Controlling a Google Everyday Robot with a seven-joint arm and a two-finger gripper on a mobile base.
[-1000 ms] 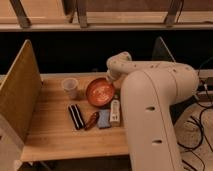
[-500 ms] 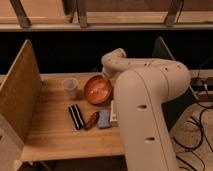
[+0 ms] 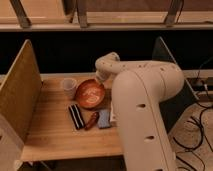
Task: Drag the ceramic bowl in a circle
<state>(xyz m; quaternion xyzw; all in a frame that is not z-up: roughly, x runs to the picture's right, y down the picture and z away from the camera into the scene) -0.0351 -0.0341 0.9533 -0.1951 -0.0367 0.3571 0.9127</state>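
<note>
Wooden desk (image 3: 50,135) stands between two upright dividers, a yellowish one (image 3: 20,95) far to the left of the pincer and a grey one (image 3: 165,55) off to its right. Behind the pincer runs a dark gap under a pale rail. The white arm (image 3: 145,100) curves over the desk's right side and bends down, so the pincer (image 3: 100,78) sits low at the far right rim of the bowl (image 3: 90,93). The pincer is closed, but whether it has hold of the rim cannot be told.

The bowl lies just below and left of the pincer, flat on the desk, with a pale swirl inside. A whitish cup (image 3: 69,87) stands farther left of the pincer, just beside the bowl's left edge. Nearer the camera than the pincer lie a black striped bar (image 3: 76,116), a reddish-brown piece (image 3: 92,120) and a blue packet (image 3: 104,118) in a row. Cables (image 3: 200,125) trail on the floor well to the pincer's right.
</note>
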